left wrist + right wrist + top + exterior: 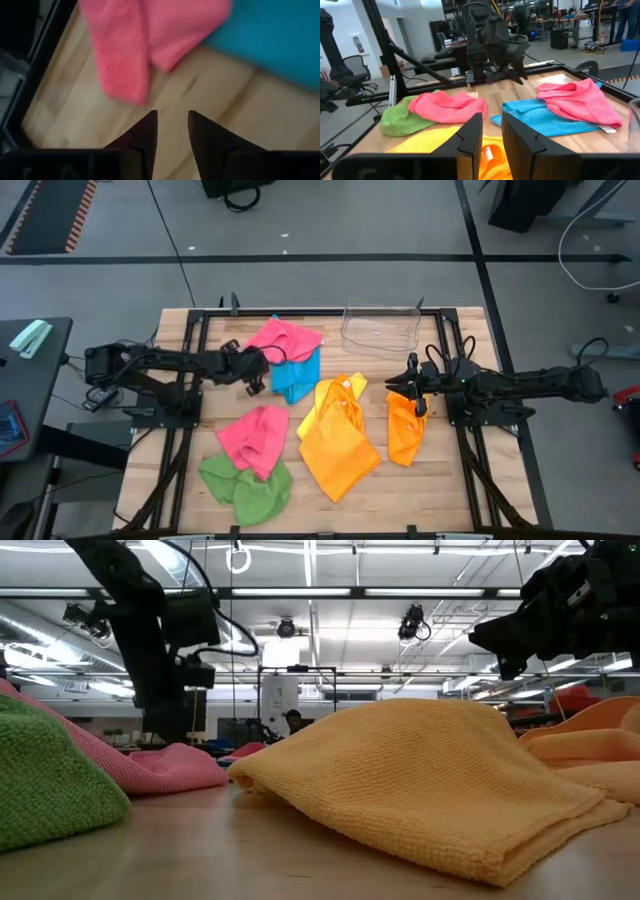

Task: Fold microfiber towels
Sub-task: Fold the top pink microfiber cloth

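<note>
A pink towel (pixel 285 340) lies partly over a blue towel (pixel 297 380) at the table's far middle. My left gripper (pixel 256 378) slants down just left of them, open by a narrow gap (pixel 172 117) over bare wood, short of the pink towel's edge (pixel 125 85). Yellow and light-orange towels (pixel 338 438) lie crumpled mid-table. A second pink towel (pixel 255 438) overlaps a green one (pixel 245 488) at the near left. My right gripper (pixel 395 387) points level toward the table's left above the far end of an orange towel (pixel 405 432), its fingers slightly apart (pixel 492 120). My right gripper has orange cloth (pixel 490 160) showing low in the gap behind its fingertips. Whether the fingers touch it I cannot tell.
A clear plastic bin (pixel 380 330) stands at the far right of the table. Black frame rails (pixel 190 380) run along both sides. Bare wood shows near the front right corner (pixel 450 500) and between the pink towels (pixel 225 400).
</note>
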### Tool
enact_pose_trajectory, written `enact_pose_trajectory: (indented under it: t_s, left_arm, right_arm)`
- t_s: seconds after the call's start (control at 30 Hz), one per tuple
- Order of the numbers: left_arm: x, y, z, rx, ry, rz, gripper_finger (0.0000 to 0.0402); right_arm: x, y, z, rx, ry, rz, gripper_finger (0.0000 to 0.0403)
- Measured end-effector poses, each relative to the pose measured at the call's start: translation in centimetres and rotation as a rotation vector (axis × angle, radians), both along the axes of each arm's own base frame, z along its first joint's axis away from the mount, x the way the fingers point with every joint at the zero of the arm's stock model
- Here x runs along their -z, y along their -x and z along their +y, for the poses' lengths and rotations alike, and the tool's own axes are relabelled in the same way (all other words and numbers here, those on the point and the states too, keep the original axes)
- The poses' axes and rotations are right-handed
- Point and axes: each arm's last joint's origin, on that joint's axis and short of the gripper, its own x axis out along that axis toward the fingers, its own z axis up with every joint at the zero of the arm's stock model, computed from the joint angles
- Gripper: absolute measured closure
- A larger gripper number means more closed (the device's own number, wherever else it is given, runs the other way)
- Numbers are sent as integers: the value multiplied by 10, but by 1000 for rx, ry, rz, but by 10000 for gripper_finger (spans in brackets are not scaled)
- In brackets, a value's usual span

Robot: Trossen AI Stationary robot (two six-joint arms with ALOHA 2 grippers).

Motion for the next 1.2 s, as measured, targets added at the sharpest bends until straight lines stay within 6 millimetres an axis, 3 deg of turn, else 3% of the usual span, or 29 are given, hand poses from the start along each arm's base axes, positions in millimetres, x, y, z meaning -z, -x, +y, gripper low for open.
enact_pose_trajectory:
  t_s: [0.17,0.4,0.67,0.9,1.2]
  left_arm:
    - [-2,3,22,-83,41,18,281]
    - [-13,-17,47,-61,79,101,251]
    - [6,-36,65,35,111,252,248]
    - [23,-32,82,-19,155,312,251]
    - [24,-22,94,-96,256,253,268]
  right_arm:
    - [0,0,0,0,1,-2,322]
    - [0,0,0,0,0,-4,322]
    - [1,0,0,0,-2,12,322]
    - [2,0,0,-1,-4,16,322]
    - [2,0,0,-1,-6,18,322]
